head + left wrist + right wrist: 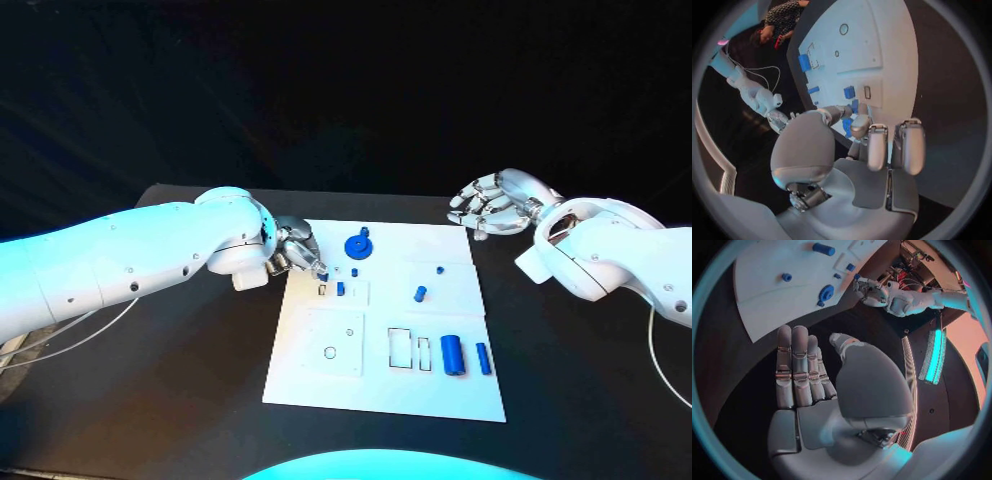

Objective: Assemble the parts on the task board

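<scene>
The white task board lies in the middle of the table. My left hand is over its far left corner and pinches a small blue part between thumb and finger, just above the board. Close by on the board are a round blue gear-like part, a small blue block and a blue peg. Two blue cylinders lie near the board's right edge. My right hand hovers beyond the far right corner, fingers loosely curled, holding nothing. The right wrist view shows this hand and the gear-like part.
Empty rectangular slots and round holes are cut in the board's near half. Black table surrounds the board on all sides. A cable hangs under my left arm.
</scene>
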